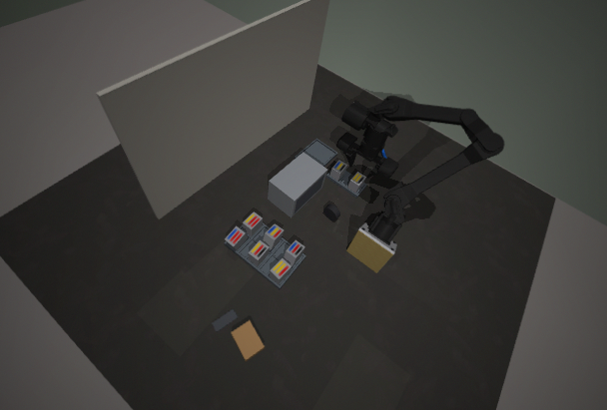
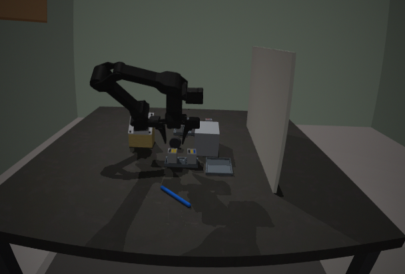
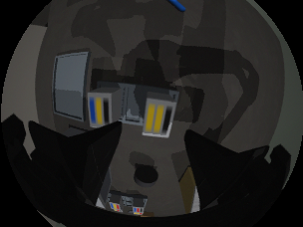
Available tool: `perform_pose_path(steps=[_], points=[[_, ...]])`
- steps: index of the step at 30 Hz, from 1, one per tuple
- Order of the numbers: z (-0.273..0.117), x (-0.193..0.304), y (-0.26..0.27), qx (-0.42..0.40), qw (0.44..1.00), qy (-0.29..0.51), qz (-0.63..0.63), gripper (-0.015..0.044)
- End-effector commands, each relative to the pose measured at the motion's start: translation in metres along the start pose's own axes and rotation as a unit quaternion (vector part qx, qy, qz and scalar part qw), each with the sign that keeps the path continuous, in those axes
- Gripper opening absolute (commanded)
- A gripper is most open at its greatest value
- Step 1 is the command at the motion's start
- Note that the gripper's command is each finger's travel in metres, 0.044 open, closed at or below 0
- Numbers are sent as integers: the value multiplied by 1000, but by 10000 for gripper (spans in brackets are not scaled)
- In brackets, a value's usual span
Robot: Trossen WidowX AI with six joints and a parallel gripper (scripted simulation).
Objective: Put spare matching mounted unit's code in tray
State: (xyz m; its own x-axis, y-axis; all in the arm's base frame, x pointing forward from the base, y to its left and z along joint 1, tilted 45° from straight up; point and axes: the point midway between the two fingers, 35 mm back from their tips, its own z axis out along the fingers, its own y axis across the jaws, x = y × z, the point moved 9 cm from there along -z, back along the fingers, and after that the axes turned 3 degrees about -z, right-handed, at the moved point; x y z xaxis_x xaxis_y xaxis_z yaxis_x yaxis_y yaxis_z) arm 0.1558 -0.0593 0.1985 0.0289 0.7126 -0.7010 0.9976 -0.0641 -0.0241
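Observation:
My gripper is open and empty, pointing down above the small rack. In the wrist view its fingertips stand to either side of the spare with yellow, yellow and black stripes, and above it. The spare with blue, yellow and black stripes stands at the rack's other end. The shallow grey tray is empty. The large grey box shows no code on its visible sides.
A larger rack holds several striped spares. A black round object stands between the box and my yellow base block. A tall panel stands beyond the box. A blue rod and an orange block lie on the table.

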Motion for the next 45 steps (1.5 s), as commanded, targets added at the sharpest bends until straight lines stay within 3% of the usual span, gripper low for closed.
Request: perform_pose_path(steps=[1, 45], points=[[8, 1, 0, 2, 1000, 2, -3, 300], [65, 0, -5, 1, 1000, -5, -3, 300]])
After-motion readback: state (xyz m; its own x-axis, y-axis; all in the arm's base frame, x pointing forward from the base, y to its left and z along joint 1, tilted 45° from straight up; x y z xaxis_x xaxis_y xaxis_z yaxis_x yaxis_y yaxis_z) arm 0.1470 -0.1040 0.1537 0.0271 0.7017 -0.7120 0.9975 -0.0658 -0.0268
